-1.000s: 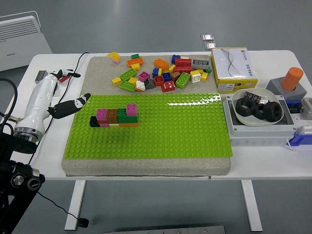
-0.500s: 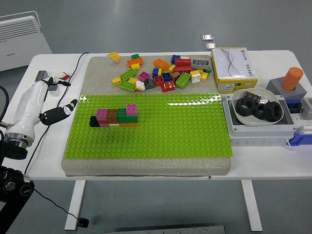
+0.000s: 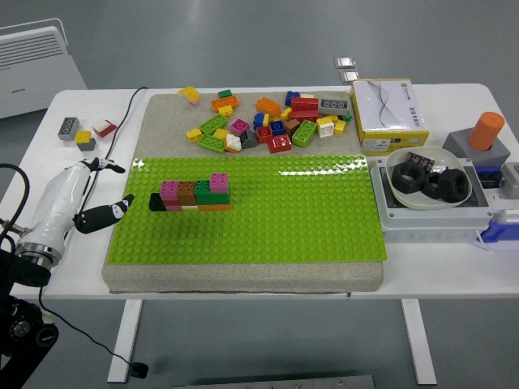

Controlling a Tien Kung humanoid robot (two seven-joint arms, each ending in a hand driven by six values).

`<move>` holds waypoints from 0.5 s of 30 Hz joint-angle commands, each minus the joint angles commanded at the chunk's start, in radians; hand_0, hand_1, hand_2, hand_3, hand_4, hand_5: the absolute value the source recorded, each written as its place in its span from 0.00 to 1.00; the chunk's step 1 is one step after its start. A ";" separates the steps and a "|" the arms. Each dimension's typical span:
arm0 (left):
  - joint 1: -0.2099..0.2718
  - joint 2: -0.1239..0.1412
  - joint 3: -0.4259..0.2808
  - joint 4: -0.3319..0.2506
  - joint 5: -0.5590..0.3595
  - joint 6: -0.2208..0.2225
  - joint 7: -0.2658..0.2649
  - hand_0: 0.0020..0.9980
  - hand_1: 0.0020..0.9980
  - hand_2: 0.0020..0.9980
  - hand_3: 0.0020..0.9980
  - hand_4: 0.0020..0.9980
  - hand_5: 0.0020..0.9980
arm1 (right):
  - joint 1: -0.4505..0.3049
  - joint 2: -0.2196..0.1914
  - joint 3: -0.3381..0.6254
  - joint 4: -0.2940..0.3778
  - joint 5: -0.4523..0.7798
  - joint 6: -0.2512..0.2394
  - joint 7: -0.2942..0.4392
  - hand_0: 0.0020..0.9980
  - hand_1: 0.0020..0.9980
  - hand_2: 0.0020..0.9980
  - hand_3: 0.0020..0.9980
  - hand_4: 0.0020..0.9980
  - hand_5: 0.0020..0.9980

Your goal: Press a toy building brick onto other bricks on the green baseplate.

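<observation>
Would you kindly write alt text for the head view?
A small stack of bricks stands on the green baseplate, with loose bricks heaped beyond it. The robot's left hand hovers empty at the baseplate's left edge, fingers relaxed.

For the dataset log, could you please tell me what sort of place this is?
Probably a robotics lab test bench: a white table with a green baseplate, loose toy bricks and a bowl of black parts.

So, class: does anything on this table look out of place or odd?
Three small bricks lie on the bare table, left of the grey mat and apart from the loose brick pile. Otherwise nothing looks spilled or damaged.
</observation>
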State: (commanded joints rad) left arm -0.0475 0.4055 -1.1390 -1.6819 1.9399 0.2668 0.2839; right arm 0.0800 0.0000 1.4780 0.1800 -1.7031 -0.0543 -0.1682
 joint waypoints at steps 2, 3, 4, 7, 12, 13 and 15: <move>0.002 -0.004 0.007 0.009 0.001 0.000 -0.001 0.88 0.81 0.79 0.60 0.73 0.13 | -0.003 0.000 0.035 0.000 -0.025 0.002 -0.005 0.52 0.68 0.73 0.70 0.73 0.80; 0.003 -0.008 0.008 0.013 0.002 0.000 -0.001 0.88 0.81 0.79 0.60 0.73 0.13 | -0.004 0.000 0.055 0.000 -0.040 0.004 -0.007 0.52 0.68 0.73 0.70 0.73 0.80; 0.004 -0.011 0.008 0.017 0.003 0.001 -0.002 0.88 0.81 0.79 0.60 0.73 0.13 | -0.004 0.000 0.070 0.000 -0.052 0.005 -0.008 0.52 0.68 0.73 0.70 0.73 0.80; 0.006 -0.033 0.008 0.032 0.010 0.003 -0.003 0.88 0.80 0.79 0.59 0.72 0.13 | -0.007 0.000 0.134 0.000 -0.107 0.009 -0.014 0.52 0.69 0.75 0.71 0.73 0.81; 0.010 -0.074 0.008 0.060 0.017 0.008 -0.008 0.88 0.80 0.79 0.59 0.72 0.13 | -0.010 0.000 0.249 0.000 -0.204 0.013 -0.023 0.52 0.69 0.75 0.71 0.73 0.81; 0.011 -0.082 0.007 0.066 0.018 0.009 -0.009 0.88 0.80 0.78 0.59 0.72 0.13 | -0.010 0.000 0.269 0.000 -0.216 0.013 -0.023 0.52 0.69 0.77 0.73 0.74 0.83; 0.015 -0.097 0.006 0.075 0.022 0.010 -0.010 0.88 0.80 0.78 0.59 0.72 0.13 | -0.010 0.000 0.313 0.000 -0.231 0.013 -0.025 0.52 0.69 0.77 0.73 0.74 0.83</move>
State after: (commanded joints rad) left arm -0.0329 0.3080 -1.1328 -1.6071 1.9623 0.2764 0.2739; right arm 0.0696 0.0000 1.7906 0.1800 -1.9341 -0.0413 -0.1937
